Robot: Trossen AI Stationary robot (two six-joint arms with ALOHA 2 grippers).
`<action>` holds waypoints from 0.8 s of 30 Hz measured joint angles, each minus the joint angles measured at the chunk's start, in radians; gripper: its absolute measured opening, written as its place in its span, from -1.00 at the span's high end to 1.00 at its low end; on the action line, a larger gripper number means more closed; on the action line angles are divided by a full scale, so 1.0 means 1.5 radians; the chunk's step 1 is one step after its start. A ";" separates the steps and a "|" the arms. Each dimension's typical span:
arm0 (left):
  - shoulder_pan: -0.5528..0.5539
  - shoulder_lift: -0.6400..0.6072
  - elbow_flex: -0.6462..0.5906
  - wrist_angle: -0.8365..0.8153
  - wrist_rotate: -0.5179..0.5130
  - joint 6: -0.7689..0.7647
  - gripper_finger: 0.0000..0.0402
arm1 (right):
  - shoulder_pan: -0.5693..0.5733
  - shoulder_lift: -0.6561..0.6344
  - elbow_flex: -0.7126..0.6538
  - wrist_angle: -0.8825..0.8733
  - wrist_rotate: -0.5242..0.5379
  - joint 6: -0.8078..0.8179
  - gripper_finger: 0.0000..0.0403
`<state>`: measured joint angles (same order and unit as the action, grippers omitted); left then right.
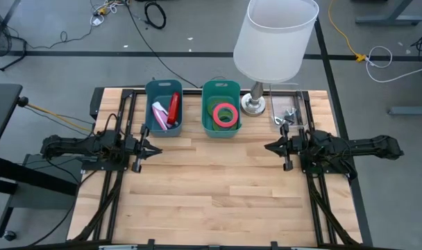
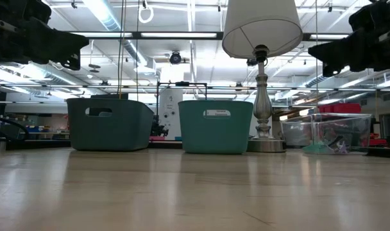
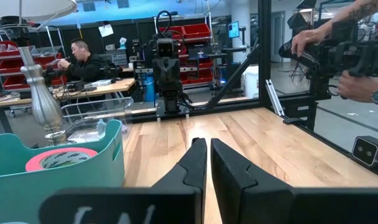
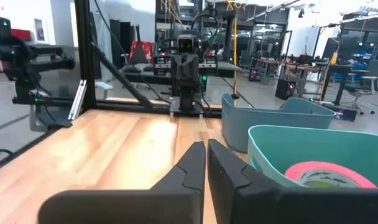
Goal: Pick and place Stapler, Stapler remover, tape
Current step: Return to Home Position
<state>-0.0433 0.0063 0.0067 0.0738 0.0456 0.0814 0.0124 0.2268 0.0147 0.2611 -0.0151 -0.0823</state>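
The wooden table (image 1: 211, 187) fills the lower 2 thirds of the high view. The 2 dark arms are held well above it, the left arm (image 1: 86, 147) at the left edge and the right arm (image 1: 350, 147) at the right edge, pointing toward each other across the bare middle boards.

A lamp with a white shade (image 1: 275, 38) stands at the top centre-right, its metal base between the green bin and the transparent bin.

3 bins line the table's top edge. The blue bin (image 1: 163, 107) is leftmost and holds a red stapler (image 1: 174, 110) beside a pink-and-white object (image 1: 159, 114) (too small to name). Just right of it, the green bin (image 1: 221, 107) holds the pink tape (image 1: 225, 114), lying flat. The transparent bin (image 1: 289, 111) sits right of the lamp base with a few small dark pieces (image 1: 287, 119) in it, which cannot be told apart.

The left gripper (image 1: 155, 148) hangs just below the blue bin, apart from it. The right gripper (image 1: 268, 146) hangs below the transparent bin. Each wrist view shows its own jaws drawn together to a thin slit, with nothing between them.

Beyond the table, the left wrist view shows a person seated at a desk (image 3: 83, 59).
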 joint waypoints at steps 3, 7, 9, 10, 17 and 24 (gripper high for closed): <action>0.000 0.000 0.000 0.000 0.000 0.000 0.87 | 0.000 -0.009 0.000 -0.024 0.000 -0.007 0.90; 0.000 0.000 0.000 0.000 0.000 0.000 0.87 | 0.000 -0.028 0.000 -0.088 0.017 -0.009 0.90; 0.000 0.000 0.000 0.000 0.000 0.000 0.87 | 0.000 -0.042 0.000 -0.118 0.017 -0.022 0.90; 0.000 0.000 0.000 0.000 0.000 0.000 0.87 | 0.000 -0.049 0.000 -0.132 0.017 -0.029 0.90; 0.000 0.000 0.000 0.000 0.000 0.000 0.87 | -0.001 -0.095 0.001 -0.170 0.017 -0.047 0.90; 0.000 0.000 0.000 0.000 0.000 0.000 0.87 | -0.001 -0.132 0.001 -0.169 0.017 -0.053 0.90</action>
<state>-0.0433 0.0063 0.0067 0.0737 0.0455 0.0812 0.0116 0.0295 0.0154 0.0078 0.0109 -0.1617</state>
